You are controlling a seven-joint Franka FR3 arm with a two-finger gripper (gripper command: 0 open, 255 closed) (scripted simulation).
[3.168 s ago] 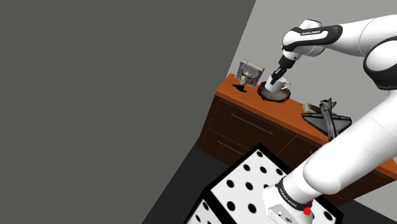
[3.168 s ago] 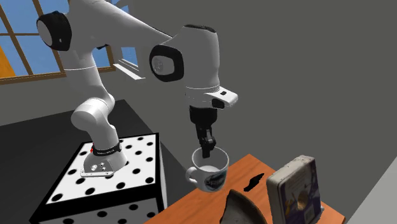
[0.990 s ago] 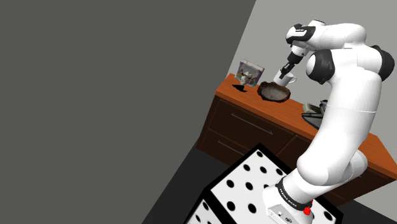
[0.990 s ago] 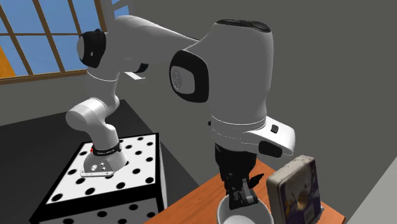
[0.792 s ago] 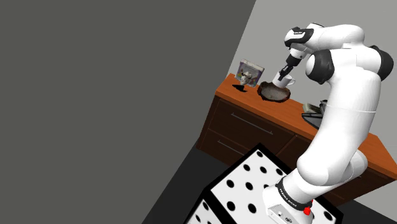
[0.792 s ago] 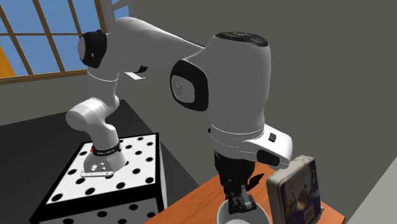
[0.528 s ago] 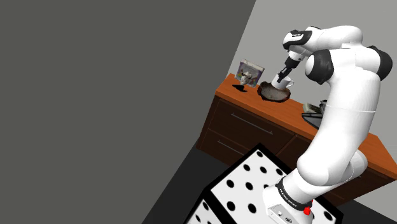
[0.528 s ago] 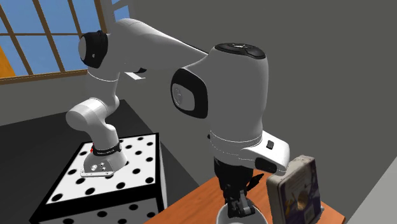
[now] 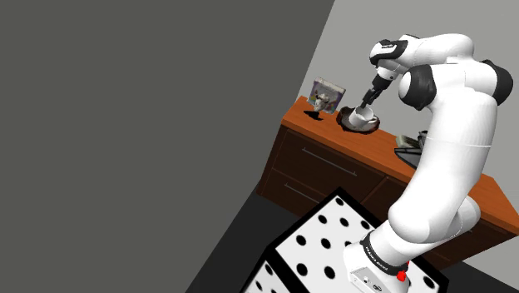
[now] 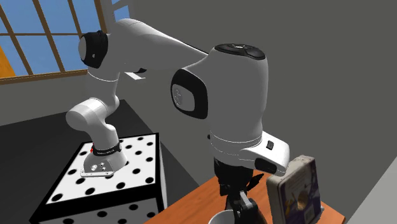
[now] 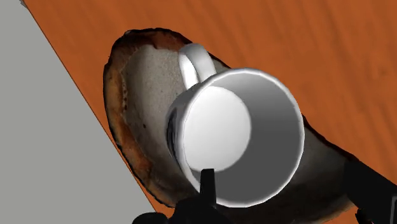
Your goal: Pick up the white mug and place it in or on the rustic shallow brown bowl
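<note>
The white mug (image 11: 235,127) rests inside the shallow brown bowl (image 11: 137,108), mouth up and leaning a little, with its handle toward the bowl's rim. My gripper (image 11: 283,188) hangs just above it, open. One finger (image 11: 207,184) is over the mug's rim and the other stands well outside the mug wall. In the shoulder view the gripper (image 9: 364,101) points down at the mug (image 9: 358,116) in the bowl (image 9: 360,126), near the far end of the wooden sideboard (image 9: 466,187). In the second exterior view the mug's rim (image 10: 219,218) shows below the gripper (image 10: 240,205).
A printed rectangular tin (image 9: 327,94) stands just beyond the bowl, close to the gripper in the second exterior view (image 10: 294,191). A dark model aircraft (image 9: 422,150) lies further along the sideboard. The grey wall runs right behind the bowl. The spotted stand (image 9: 320,245) sits in front.
The fingers have parted and let go of the mug, which has dropped from the gripper into the bowl. The arm has barely moved over the last second.
</note>
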